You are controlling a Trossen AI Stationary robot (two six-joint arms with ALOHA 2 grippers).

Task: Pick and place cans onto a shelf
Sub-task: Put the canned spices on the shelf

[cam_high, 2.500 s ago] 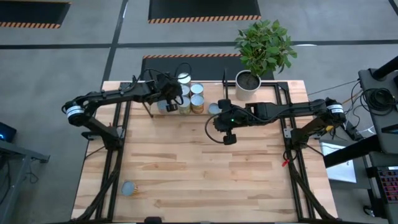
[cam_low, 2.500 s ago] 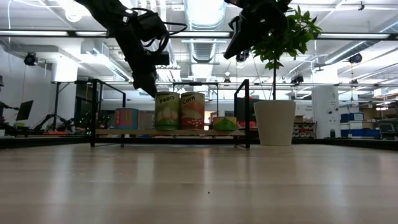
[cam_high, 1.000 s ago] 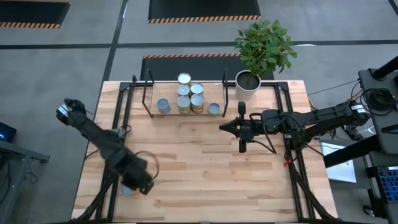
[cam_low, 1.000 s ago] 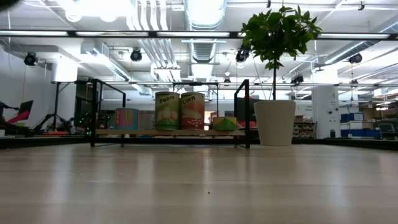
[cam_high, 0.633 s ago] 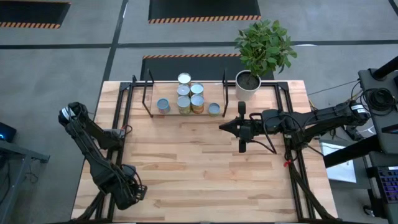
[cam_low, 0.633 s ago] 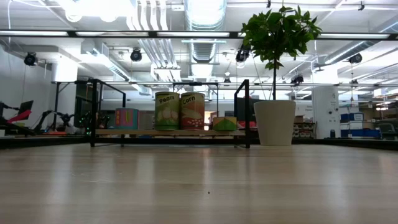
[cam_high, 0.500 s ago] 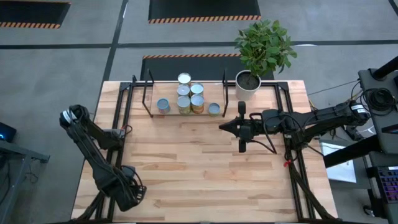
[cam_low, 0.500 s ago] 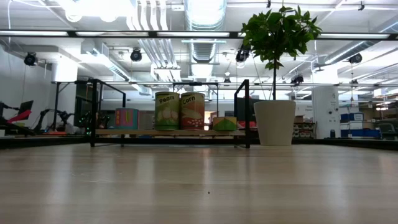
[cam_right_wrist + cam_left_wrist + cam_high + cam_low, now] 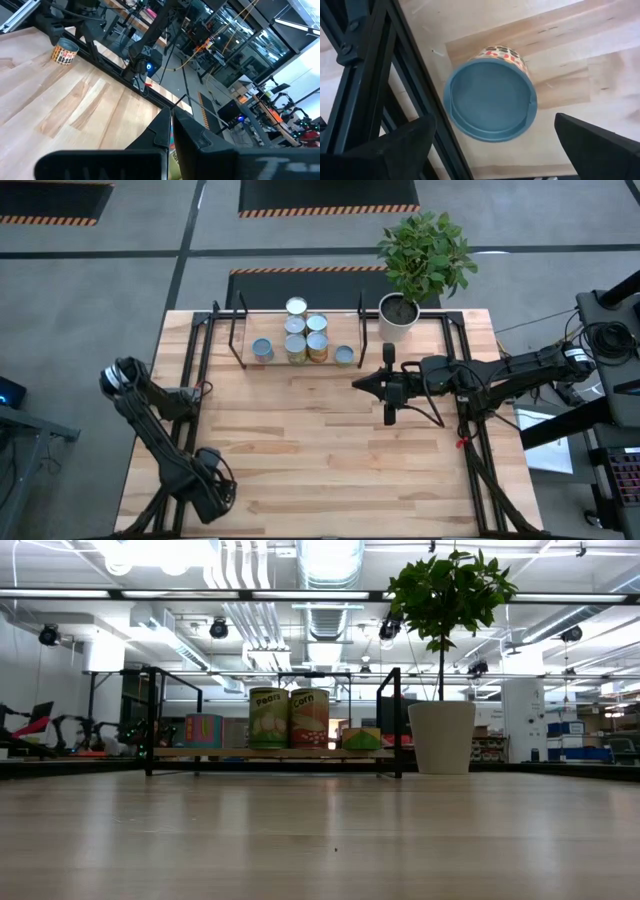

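Down at the lower left of the high view, the left gripper (image 9: 213,498) is hovering, jaws spread wide, over a round blue-topped can (image 9: 490,93) standing on the pale, grainy wooden table (image 9: 330,450). Mid-frame right, the right gripper (image 9: 389,414) is waiting pinched shut, while seven cylindrical cans (image 9: 300,340) are sitting on the thin black-rod shelf (image 9: 238,330) at top centre.

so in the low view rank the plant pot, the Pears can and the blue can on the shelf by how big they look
1. white plant pot
2. Pears can
3. blue can

All stand about equally far back, so nearness hardly skews it.

Bench (image 9: 330,440) under my arms carries shelf (image 9: 300,361) with seven cans (image 9: 305,340), plant pot (image 9: 397,315), lone can (image 9: 491,95) near corner.
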